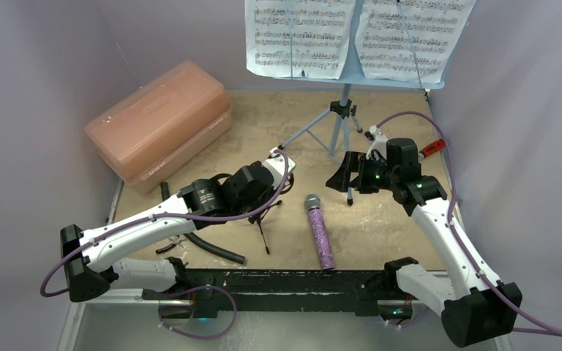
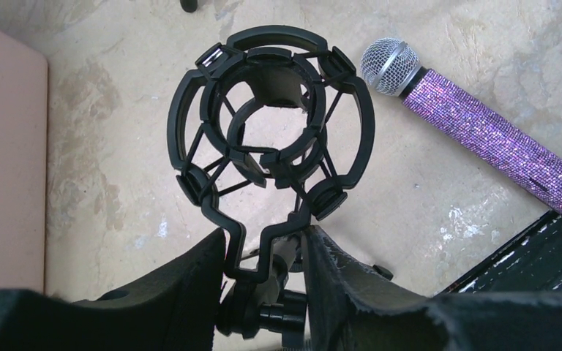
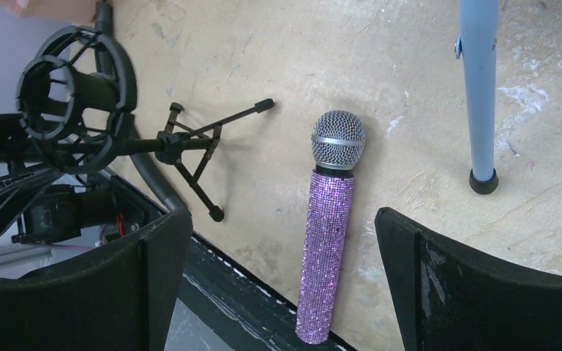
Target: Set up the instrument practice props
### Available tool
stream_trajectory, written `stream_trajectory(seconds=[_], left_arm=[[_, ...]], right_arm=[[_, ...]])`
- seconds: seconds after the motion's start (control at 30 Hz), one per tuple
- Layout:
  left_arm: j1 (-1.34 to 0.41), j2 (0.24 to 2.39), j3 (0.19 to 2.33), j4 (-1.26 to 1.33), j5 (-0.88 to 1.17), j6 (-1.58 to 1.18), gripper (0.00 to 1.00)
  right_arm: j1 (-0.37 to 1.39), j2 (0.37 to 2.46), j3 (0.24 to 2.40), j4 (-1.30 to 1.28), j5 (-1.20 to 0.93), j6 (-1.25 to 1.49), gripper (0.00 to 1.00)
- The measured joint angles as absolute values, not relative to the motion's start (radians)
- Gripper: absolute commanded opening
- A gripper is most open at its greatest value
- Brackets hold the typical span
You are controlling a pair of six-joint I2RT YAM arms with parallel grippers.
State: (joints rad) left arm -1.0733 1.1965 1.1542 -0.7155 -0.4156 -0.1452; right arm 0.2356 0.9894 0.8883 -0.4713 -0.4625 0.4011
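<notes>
Table (image 1: 380, 234): mic (image 1: 320, 232) flat nr front edge. L wrist view only: L fingers (image 2: 190, 292) clamp mic stand (image 2: 278, 84) stem. R fingers (image 3: 468, 292) wide open, empty, above mic.

The left arm (image 1: 143, 225) at lower left and the right arm (image 1: 443, 230) at lower right have white shells between chunky black joints, each trailed by a purple cable (image 1: 410, 112). A round printed label (image 1: 203, 194) sits on a black joint of the left one; a green light (image 1: 377, 176) glows on the right one. In the wrist views the fingers (image 3: 454, 292) are wide black slabs with rough edges.
</notes>
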Motion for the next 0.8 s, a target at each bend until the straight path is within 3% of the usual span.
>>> stream_trajectory(seconds=[0.17, 0.43, 0.6, 0.8], left_arm=[[-1.073, 1.196, 1.153, -0.697, -0.4, -0.144, 0.68], [-1.073, 1.196, 1.154, -0.694, -0.391, -0.147, 0.82], [-1.073, 1.194, 1.156, -0.668, -0.391, -0.174, 0.97], [-1.052, 1.157, 1.156, -0.629, -0.398, -0.252, 1.0]], right_arm=[[0.236, 0.993, 0.89, -0.478, -0.463, 0.382, 0.98], [0.236, 0.993, 0.89, -0.478, -0.467, 0.37, 0.98], [0.236, 0.996, 0.89, -0.481, -0.474, 0.356, 0.98], [0.236, 1.009, 0.88, -0.481, -0.49, 0.345, 0.97]])
